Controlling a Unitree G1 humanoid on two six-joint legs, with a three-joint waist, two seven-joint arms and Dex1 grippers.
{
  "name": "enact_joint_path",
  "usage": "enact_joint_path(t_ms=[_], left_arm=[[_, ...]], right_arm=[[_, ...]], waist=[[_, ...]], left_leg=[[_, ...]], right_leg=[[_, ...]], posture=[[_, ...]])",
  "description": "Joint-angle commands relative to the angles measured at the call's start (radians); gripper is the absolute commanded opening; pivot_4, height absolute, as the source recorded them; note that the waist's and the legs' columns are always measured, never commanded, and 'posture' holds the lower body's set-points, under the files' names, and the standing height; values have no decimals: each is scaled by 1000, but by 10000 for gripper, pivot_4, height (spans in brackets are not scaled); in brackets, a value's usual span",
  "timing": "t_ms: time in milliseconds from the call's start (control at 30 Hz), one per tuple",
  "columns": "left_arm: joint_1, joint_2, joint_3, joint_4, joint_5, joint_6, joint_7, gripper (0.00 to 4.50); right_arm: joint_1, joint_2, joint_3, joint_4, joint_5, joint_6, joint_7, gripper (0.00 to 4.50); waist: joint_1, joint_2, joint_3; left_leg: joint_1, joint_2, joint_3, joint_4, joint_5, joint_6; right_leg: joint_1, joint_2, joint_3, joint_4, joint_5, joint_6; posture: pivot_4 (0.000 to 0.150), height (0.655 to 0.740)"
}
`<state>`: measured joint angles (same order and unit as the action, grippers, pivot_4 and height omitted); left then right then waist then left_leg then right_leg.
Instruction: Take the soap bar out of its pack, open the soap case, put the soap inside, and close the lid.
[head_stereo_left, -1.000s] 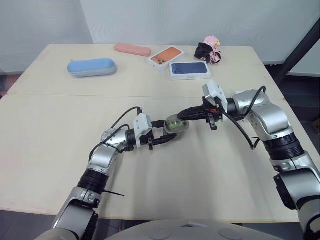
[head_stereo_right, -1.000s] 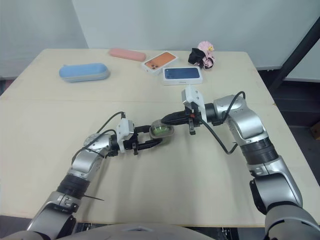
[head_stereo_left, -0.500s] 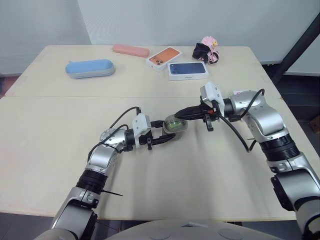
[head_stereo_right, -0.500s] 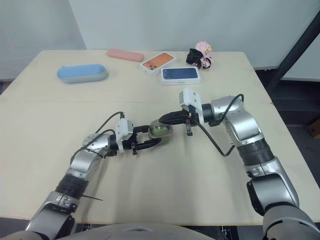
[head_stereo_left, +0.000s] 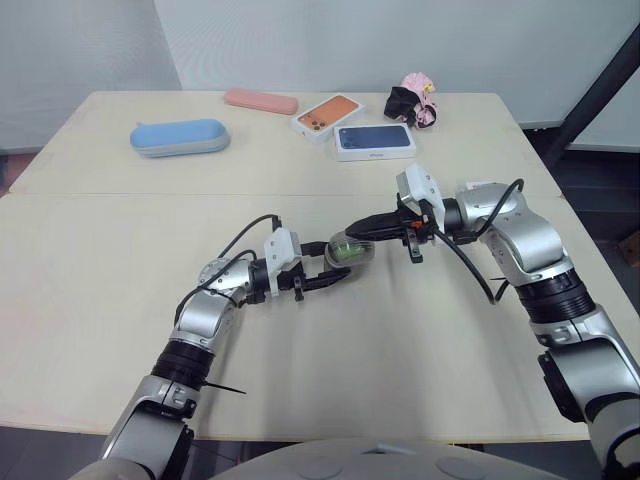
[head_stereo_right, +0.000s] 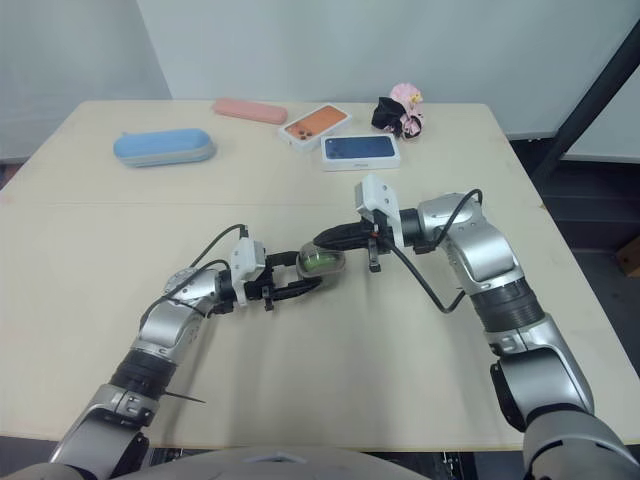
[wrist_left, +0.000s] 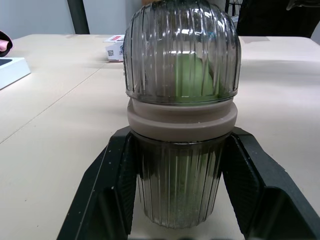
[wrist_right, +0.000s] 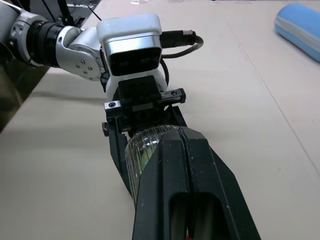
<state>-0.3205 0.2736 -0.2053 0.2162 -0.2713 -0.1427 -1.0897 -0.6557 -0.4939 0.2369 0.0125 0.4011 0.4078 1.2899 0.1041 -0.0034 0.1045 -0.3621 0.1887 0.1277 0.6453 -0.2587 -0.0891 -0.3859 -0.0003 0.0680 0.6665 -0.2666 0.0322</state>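
Noted soap case (head_stereo_left: 351, 249), green soap (wrist_left: 192, 75) inside, mid tabletop (head_stereo_left: 400, 350), clamped between left gripper (head_stereo_left: 335, 277) fingers; right gripper (head_stereo_left: 358, 229) fingers, closed on nothing, lay on lid (wrist_left: 180, 50): judged best pressed straight down while left braced.

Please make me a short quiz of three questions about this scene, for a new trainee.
1. What lies inside the soap case? A) a green soap bar B) a pink eraser C) nothing
2. True or false: the left gripper holds the soap case between its two fingers.
3. Fill in: the fingers of the right gripper, which lie over the case, are ____ (open or shut).
Key: 1 A; 2 true; 3 shut.
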Motion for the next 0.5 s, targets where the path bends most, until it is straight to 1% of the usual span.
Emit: enact_joint_path(t_ms=[33, 300, 500], left_arm=[[3, 4, 2, -29, -1, -12, 4, 19018], [0, 0, 1, -23, 1, -13, 7, 19018], [-2, -1, 0, -21, 0, -12, 5, 19018]], right_arm=[[-15, -12, -9, -33, 22, 29, 18, 153], [-45, -8, -36, -39, 40, 51, 12, 153], [-80, 8, -90, -22, 83, 93, -20, 153]], waist=[[0, 0, 0], [0, 0, 0], [1, 0, 0]], left_leg=[[0, 0, 0, 0, 0, 0], [0, 0, 0, -1, 0, 0], [0, 0, 0, -1, 0, 0]], right_leg=[[0, 0, 0, 0, 0, 0], [0, 0, 0, -2, 0, 0], [0, 0, -1, -2, 0, 0]], posture=[[1500, 7400], [1500, 7400], [1500, 7400]])
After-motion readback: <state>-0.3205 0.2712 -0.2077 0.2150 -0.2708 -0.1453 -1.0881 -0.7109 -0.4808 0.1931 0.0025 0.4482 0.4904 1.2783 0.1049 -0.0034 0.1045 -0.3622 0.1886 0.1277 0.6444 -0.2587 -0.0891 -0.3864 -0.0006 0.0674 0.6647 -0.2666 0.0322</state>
